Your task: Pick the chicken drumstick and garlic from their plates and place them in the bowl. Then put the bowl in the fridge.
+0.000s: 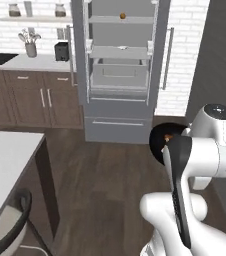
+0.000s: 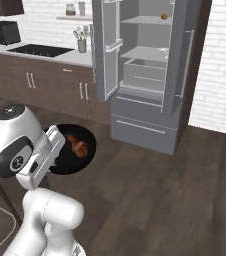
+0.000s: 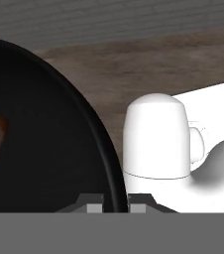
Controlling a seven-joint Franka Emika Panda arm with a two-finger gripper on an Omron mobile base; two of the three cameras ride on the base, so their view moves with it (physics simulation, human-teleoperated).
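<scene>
Underfoot, dark brown wood planks run across the kitchen floor to a white brick wall. Against that wall stands the tall grey-silver fridge, both doors swung wide — pale shelves and a boxy drawer show inside, with a small orange ball on the top shelf and a closed drawer front with a long bar handle at the bottom. To its left, dark wooden cabinets with metal pulls carry a pale grey countertop, where a grey utensil pot and a small black box sit. A matte grey table corner juts in at the left base view's lower left.

The gripper is clenched on the rim of the round glossy black bowl, one finger on each side of the thin wall, holding it in the air above the floor, well short of the fridge. Inside lies the reddish-brown chicken drumstick, smooth and shiny. I cannot make out the garlic.
</scene>
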